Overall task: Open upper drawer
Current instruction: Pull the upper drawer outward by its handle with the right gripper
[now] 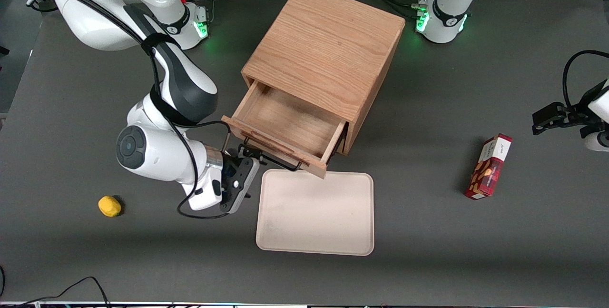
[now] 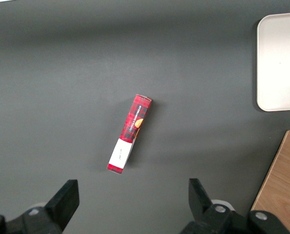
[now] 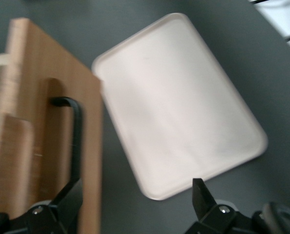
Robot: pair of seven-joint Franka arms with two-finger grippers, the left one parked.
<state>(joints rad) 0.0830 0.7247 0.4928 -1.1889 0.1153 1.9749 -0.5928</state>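
The light-oak cabinet (image 1: 328, 46) stands mid-table. Its upper drawer (image 1: 290, 124) is pulled well out and its inside is empty. The thin black bar handle (image 1: 273, 158) runs along the narrow drawer front. My right gripper (image 1: 248, 152) is in front of the drawer, at the handle's end toward the working arm. In the right wrist view the gripper (image 3: 135, 187) is open and holds nothing. One finger (image 3: 69, 200) lies over the drawer front (image 3: 37, 122) just below the handle (image 3: 76, 141). The lower drawer is hidden under the open one.
A cream tray (image 1: 316, 213) lies just in front of the open drawer, nearer the front camera; it also shows in the right wrist view (image 3: 179, 102). A yellow lump (image 1: 110, 205) lies toward the working arm's end. A red box (image 1: 490, 167) lies toward the parked arm's end.
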